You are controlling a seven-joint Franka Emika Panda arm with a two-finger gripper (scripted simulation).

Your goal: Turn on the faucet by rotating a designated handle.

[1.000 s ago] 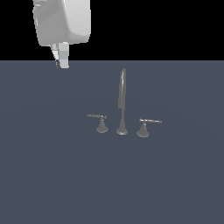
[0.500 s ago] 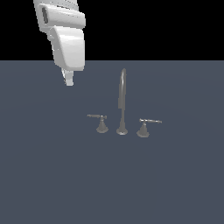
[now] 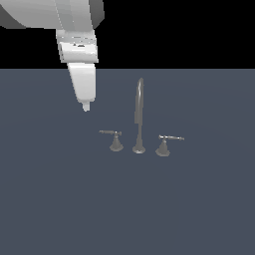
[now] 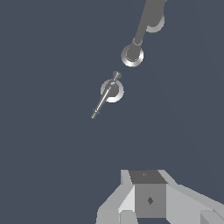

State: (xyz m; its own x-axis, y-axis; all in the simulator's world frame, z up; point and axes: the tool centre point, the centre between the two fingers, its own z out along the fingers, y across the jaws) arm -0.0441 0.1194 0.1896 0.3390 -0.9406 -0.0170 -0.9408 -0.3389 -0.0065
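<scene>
Thin grey rod handle (image 3: 110,133) on dull-grey arched-spout faucet (image 3: 139,115) lies approx. level, pointing to exterior view's left. My white gripper (image 3: 85,105) hangs above, apart; opening unclear, can't tell.

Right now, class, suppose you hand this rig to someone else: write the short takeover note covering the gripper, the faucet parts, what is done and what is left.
Gripper: empty, in the air, touching nothing; whether its fingers are open or shut cannot be told.
Faucet: upright on the grey surface, spout in the middle, a low lever on each side.
Handle to turn: the one on the exterior view's left, its rod pointing toward that side. The gripper hangs above and to the exterior view's left of it.
Done: nothing on the handle yet.
Left: lower to the rod, push it round, back away.
</scene>
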